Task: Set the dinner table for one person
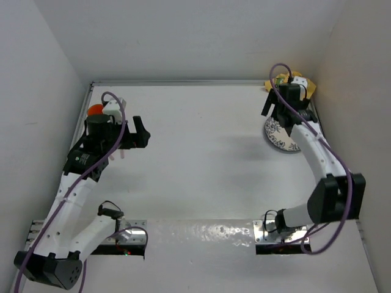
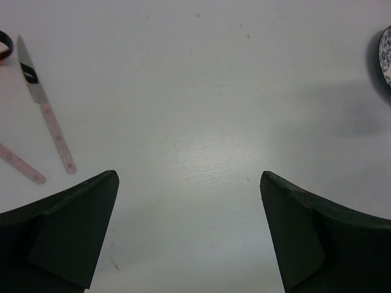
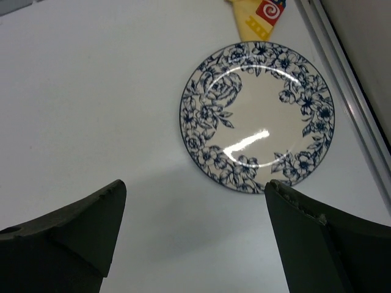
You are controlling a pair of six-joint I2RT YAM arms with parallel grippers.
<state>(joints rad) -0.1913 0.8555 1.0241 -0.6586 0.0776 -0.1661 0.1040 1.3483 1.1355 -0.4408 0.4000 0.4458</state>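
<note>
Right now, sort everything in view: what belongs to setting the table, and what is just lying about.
For the job: dinner table; blue floral plate; yellow placemat; pink-handled knife; second pink-handled utensil, head out of view.
Lying about: nothing for certain; orange object at the table's left edge, too hidden to identify.

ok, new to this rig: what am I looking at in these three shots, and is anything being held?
Two robot arms bolted at the near edge of a white table. The wide shot is a fixed camera above and behind: left arm on the left, right arm on the right. The other two are wrist cameras, with that arm's dark jaws at the bottom. Left wrist sees a knife and another pink handle; right sees a blue floral plate next to a yellow placemat. Both jaws are open, nothing held.
</note>
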